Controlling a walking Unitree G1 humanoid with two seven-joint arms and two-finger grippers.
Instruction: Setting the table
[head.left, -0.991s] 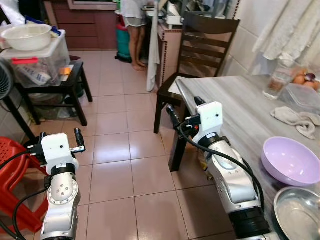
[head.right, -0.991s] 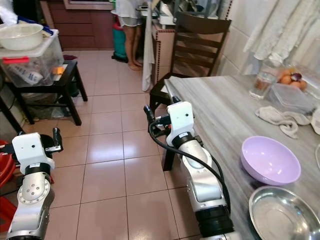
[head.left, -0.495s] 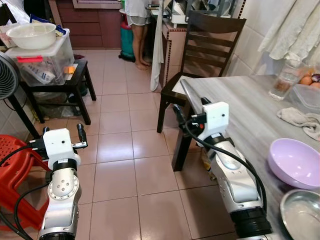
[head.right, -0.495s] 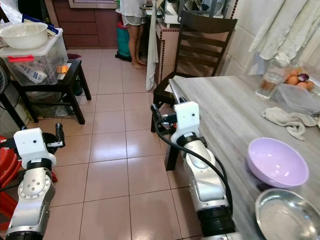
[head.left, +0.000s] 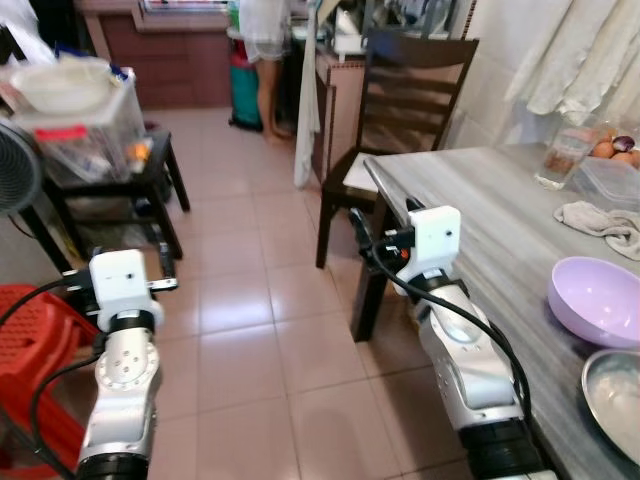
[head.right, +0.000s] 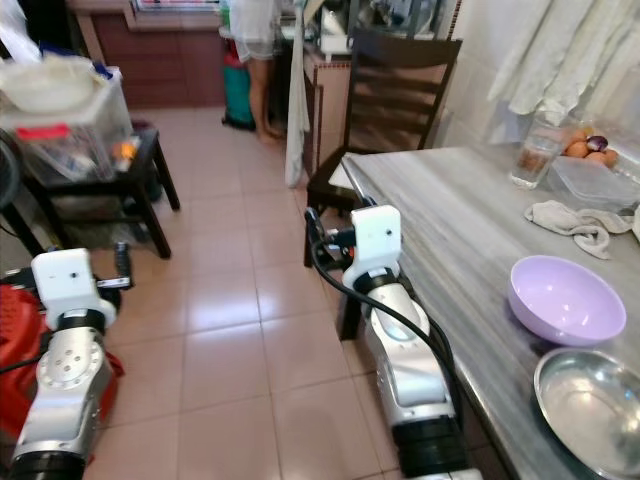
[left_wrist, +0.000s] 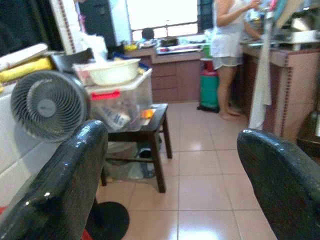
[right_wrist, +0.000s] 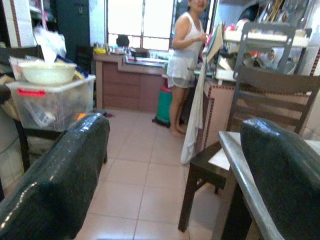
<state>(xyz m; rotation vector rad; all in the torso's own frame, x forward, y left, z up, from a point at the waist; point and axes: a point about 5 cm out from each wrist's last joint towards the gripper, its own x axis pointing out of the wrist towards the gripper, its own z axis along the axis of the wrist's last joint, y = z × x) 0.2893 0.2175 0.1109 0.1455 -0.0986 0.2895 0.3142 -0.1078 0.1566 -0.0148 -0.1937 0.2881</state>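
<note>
The grey wood-grain surface (head.left: 480, 200) runs along the robot's right side, with a dark wooden chair (head.left: 405, 90) at its far end and a person (right_wrist: 186, 60) standing at the kitchen counter beyond. On the surface, nearest the robot, sits a shallow steel dish (head.right: 592, 405), and just beyond it, close but apart, a lilac bowl (head.right: 566, 298); farther along lie a crumpled cloth (head.right: 570, 215), a clear lidded container (head.right: 590, 180) and a drinking glass (head.right: 530, 150). The steel dish looks thin-walled, stiff and light, with a slick polished skin that would slide in a loose pinch, so its rolled rim is probably the place to take it, one finger inside and one outside. The lilac bowl looks like plastic, light and not likely to break, and its rim would be the natural hold too. The glass is the fragile one and would want a gentle squeeze around its middle. The right gripper (head.left: 385, 228) hovers over the floor just off the surface's left edge, toward its far corner, its fingers (right_wrist: 65, 170) spread wide and holding nothing. The left gripper (head.left: 120, 285) hangs over the tiled floor, well away from the dishes, its fingers (left_wrist: 70, 175) likewise spread and empty.
</note>
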